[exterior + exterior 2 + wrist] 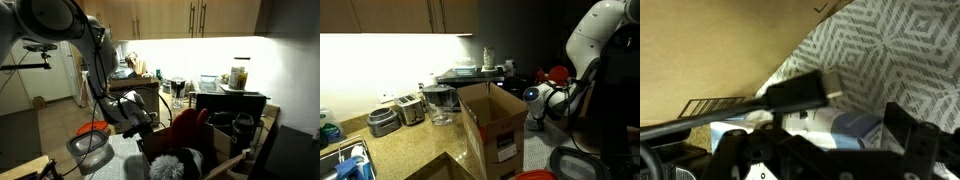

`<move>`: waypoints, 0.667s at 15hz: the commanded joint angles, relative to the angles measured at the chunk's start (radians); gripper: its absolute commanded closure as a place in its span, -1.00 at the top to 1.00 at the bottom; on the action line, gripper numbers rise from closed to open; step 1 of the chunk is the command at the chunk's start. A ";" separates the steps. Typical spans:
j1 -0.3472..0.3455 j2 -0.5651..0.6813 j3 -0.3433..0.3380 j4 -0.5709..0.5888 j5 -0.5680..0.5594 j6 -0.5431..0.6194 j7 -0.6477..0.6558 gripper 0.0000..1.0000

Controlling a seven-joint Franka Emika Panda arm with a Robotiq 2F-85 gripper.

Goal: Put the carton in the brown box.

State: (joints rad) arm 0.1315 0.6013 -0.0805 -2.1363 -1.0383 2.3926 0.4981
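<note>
Wrist view: end effector (860,108) above patterned desk (905,45), fingers apart with white-and-blue carton (855,127) between them; merely straddling, not clamped. Brown box (710,50) wall at ten o'clock, just beside; open-topped in both exterior views, probably so a high lift over the rim is needed

A home kitchen: wooden cabinets (170,18) above a lit countertop (415,145) with a toaster (410,108).
</note>
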 commanded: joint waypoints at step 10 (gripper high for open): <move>-0.008 -0.031 0.016 -0.029 0.002 0.084 0.026 0.38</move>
State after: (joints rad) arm 0.1317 0.5970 -0.0668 -2.1360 -1.0363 2.4472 0.5009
